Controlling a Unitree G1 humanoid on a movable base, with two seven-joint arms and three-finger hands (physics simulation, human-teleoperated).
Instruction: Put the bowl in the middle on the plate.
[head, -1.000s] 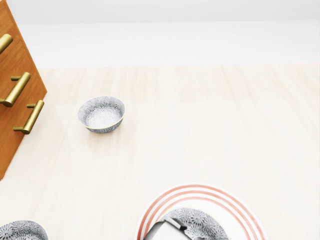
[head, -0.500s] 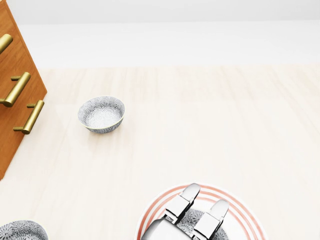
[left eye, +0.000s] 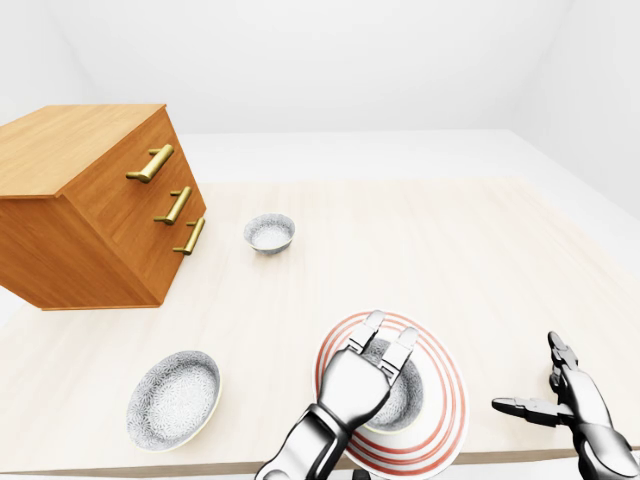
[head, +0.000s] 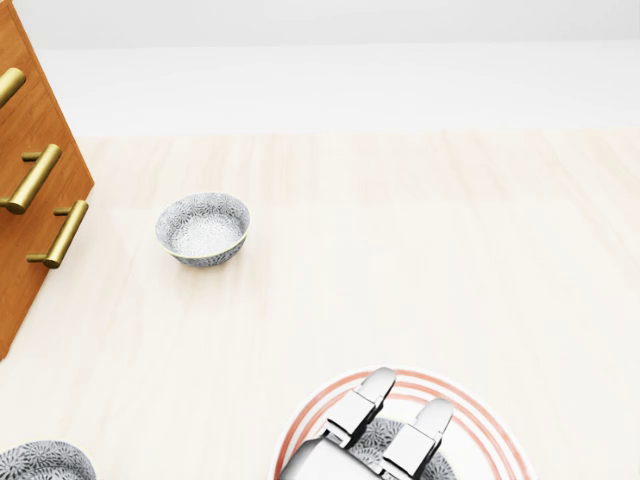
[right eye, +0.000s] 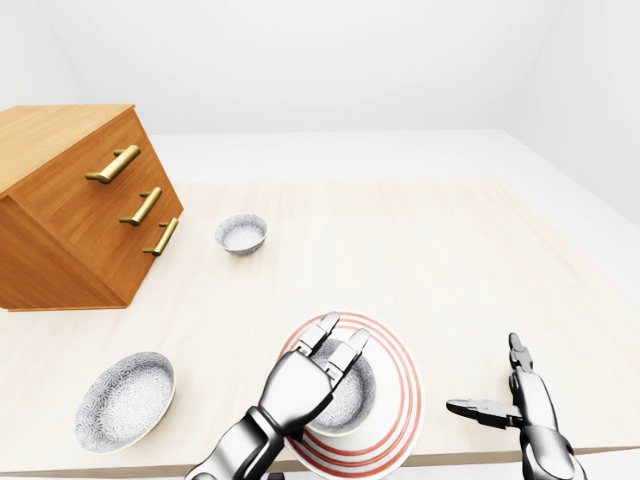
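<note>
A white plate with red rings (left eye: 446, 392) lies near the bottom edge of the table in the left-eye view. On it sits a grey patterned bowl (left eye: 408, 392), its left part hidden by my left hand (left eye: 388, 334). That hand is open, its fingers (head: 368, 395) stretched flat over the bowl's rim and not closed round it. My right hand (left eye: 535, 385) hovers open at the table's lower right corner, apart from the plate and holding nothing.
A smaller patterned bowl (left eye: 269, 232) stands higher up, beside a wooden drawer chest (left eye: 90, 200) with brass handles on the left. A wider patterned bowl (left eye: 174, 398) rests at the lower left. The table's edge (left eye: 200, 465) runs just below the plate.
My left hand's fingers, curled low at the bowl a second ago, have opened and now stretch out over it. The bowl stays on the plate; the camera has not moved.
</note>
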